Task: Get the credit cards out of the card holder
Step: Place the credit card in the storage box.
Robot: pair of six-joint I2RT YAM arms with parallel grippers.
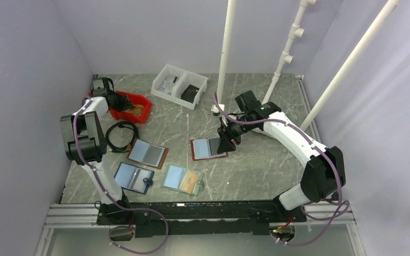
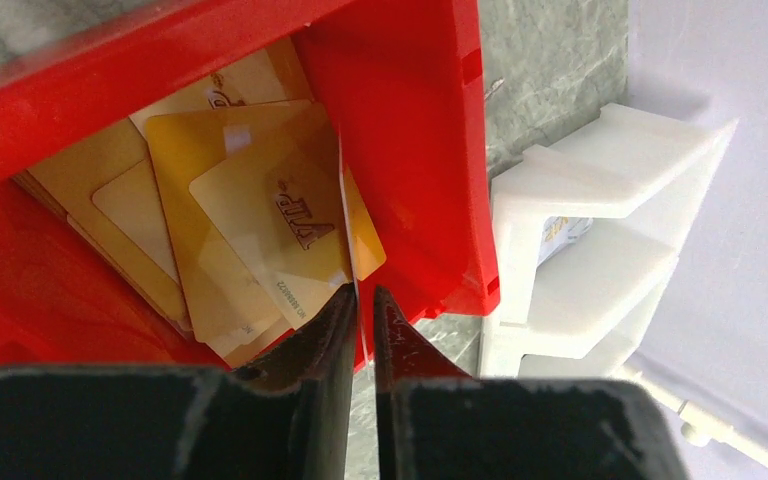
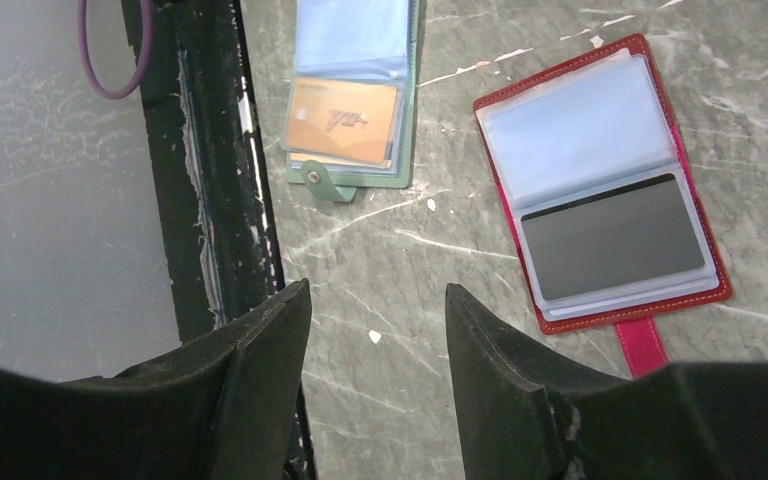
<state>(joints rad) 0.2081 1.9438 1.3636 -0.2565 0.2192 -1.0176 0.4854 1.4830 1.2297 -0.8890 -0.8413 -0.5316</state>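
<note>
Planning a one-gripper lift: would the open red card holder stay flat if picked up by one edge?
Probably not: the red card holder lies open along a middle fold, so its free half would likely droop. Its clear sleeves look glossy, perhaps slippery. The dark card inside might slide out if tilted.

Bright even overhead light, soft shadows, blurred wrist-view foregrounds

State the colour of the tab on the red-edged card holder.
The card holder's tab is pink-red, clearest in the right wrist view.
</note>
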